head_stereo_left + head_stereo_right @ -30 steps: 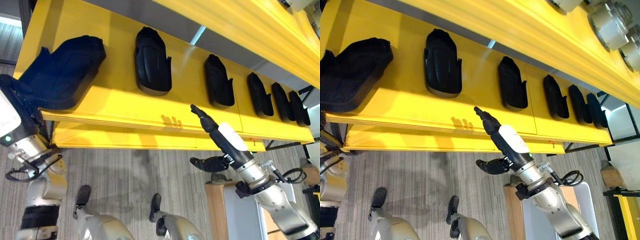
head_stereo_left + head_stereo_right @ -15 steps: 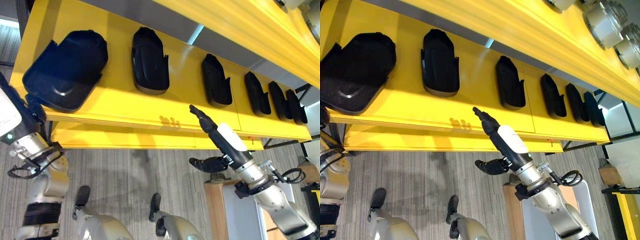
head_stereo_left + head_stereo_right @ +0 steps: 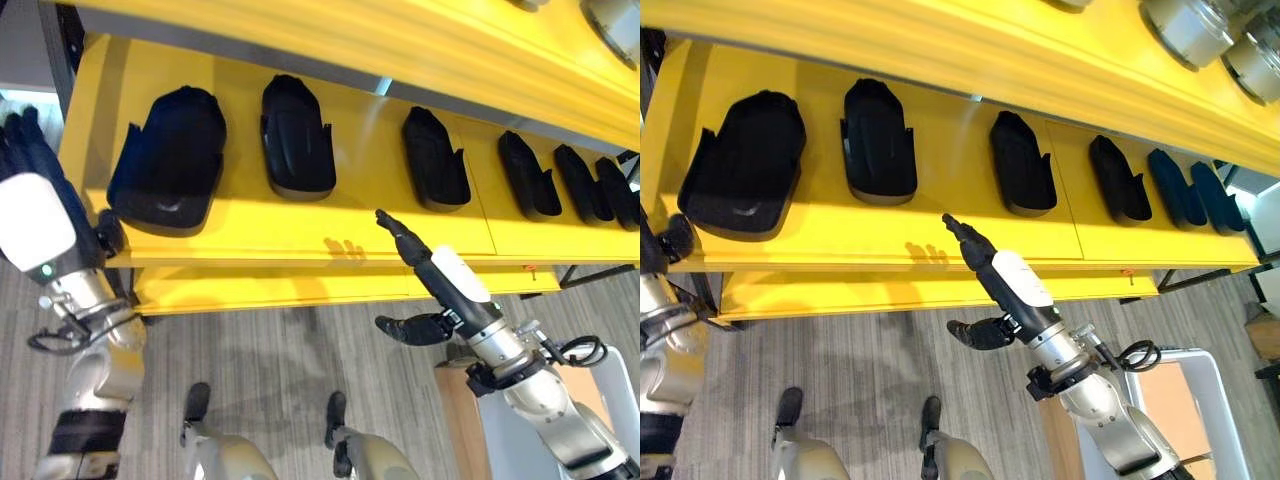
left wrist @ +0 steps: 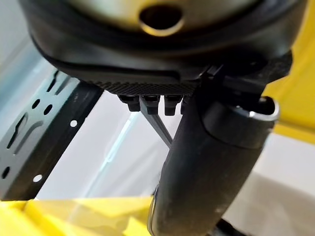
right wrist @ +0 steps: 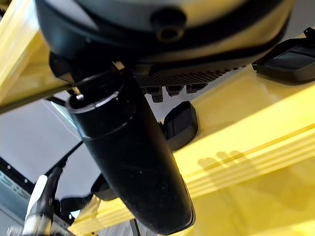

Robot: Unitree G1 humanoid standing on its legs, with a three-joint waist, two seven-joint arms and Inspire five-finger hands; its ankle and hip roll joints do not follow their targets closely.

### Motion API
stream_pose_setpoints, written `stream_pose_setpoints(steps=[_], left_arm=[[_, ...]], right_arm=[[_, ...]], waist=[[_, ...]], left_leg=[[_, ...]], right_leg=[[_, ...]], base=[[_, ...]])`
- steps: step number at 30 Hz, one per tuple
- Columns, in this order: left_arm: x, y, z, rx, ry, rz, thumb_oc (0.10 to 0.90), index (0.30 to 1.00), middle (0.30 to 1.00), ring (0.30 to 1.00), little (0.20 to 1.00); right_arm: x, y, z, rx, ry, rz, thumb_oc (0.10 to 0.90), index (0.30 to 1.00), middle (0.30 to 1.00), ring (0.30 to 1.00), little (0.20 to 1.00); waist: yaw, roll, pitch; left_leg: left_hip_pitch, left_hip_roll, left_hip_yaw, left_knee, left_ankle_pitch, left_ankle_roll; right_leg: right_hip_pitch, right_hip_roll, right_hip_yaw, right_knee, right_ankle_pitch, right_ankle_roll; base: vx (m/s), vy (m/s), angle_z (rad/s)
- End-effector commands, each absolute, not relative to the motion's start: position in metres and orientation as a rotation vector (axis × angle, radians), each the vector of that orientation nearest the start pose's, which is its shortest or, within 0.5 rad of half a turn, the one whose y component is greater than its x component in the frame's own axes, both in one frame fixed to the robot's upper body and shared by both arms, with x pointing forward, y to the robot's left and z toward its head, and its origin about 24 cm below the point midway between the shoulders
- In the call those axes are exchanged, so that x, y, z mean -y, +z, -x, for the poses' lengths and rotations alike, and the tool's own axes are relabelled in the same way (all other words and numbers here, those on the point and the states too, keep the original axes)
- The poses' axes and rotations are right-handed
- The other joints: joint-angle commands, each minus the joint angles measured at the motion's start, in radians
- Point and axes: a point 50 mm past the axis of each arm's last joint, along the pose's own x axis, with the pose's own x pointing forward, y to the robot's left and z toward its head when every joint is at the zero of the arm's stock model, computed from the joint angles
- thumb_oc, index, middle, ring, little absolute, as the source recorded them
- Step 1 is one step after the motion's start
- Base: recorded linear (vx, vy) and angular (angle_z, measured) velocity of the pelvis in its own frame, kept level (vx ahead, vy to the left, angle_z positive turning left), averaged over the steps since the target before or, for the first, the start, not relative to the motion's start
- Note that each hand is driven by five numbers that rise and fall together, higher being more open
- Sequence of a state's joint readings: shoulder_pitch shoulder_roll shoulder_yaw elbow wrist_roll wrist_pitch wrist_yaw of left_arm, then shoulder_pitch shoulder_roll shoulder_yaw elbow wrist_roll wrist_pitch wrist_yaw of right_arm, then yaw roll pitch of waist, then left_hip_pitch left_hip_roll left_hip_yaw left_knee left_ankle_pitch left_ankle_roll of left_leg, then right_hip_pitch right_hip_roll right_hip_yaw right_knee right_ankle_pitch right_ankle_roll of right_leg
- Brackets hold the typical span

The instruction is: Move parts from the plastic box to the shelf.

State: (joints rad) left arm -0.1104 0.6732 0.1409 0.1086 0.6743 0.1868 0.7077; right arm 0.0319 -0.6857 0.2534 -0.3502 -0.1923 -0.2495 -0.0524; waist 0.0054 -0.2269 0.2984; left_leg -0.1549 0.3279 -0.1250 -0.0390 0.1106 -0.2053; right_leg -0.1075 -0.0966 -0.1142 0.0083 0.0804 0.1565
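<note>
A yellow shelf (image 3: 300,215) carries a row of several black moulded parts. The leftmost and largest part (image 3: 170,160) lies flat on the board near its front edge. My left hand (image 3: 25,150) is raised off the shelf's left end with straight fingers, apart from that part and holding nothing. Further along the row lie a second part (image 3: 297,135) and a third part (image 3: 435,160). My right hand (image 3: 400,238) reaches up before the shelf's front edge, fingers straight and empty, below the gap between those two parts.
A second yellow board (image 3: 300,285) runs just under the shelf, and an upper yellow level (image 3: 400,40) overhangs it with round silver pieces (image 3: 1185,20). A white-rimmed box (image 3: 1200,385) stands at the lower right beside a wooden panel (image 3: 455,400).
The big leftmost part, held tilted over the shelf's left end a second ago, now lies flat on the board. My left hand has let go and drawn off left. The camera has shifted.
</note>
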Motion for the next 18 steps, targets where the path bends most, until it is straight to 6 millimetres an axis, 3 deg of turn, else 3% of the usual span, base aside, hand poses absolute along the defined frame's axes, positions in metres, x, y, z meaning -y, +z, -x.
stream_pose_setpoints(steps=[1,10,18], left_arm=[[-0.313,0.174,-0.252,0.521,0.885,-1.386,0.900,1.000,1.000,1.000,1.000],[-0.330,0.152,-0.227,0.403,0.843,-1.432,0.900,1.000,1.000,1.000,1.000],[-0.323,0.142,-0.211,0.406,0.714,-1.430,0.900,1.000,1.000,1.000,1.000]], right_arm=[[0.163,0.168,-0.221,0.717,0.308,0.696,0.900,1.000,1.000,1.000,1.000],[0.167,0.164,-0.223,0.687,0.291,0.714,0.900,1.000,1.000,1.000,1.000],[0.169,0.163,-0.224,0.671,0.282,0.710,0.900,1.000,1.000,1.000,1.000]], waist=[[-0.014,-0.008,-0.080],[0.011,0.036,-0.098],[0.033,0.062,-0.123]], left_leg=[[0.040,-0.016,0.024,-0.018,-0.019,0.054],[0.042,-0.038,0.011,-0.017,-0.025,0.062],[0.047,-0.059,0.000,-0.021,-0.028,0.070]], right_leg=[[0.008,-0.030,0.015,0.117,-0.143,0.007],[0.042,-0.054,-0.007,0.088,-0.134,0.014],[0.068,-0.074,-0.022,0.065,-0.123,0.022]], base=[[-0.01,0.053,0.03],[0.00,0.034,0.05],[0.01,0.036,0.08]])
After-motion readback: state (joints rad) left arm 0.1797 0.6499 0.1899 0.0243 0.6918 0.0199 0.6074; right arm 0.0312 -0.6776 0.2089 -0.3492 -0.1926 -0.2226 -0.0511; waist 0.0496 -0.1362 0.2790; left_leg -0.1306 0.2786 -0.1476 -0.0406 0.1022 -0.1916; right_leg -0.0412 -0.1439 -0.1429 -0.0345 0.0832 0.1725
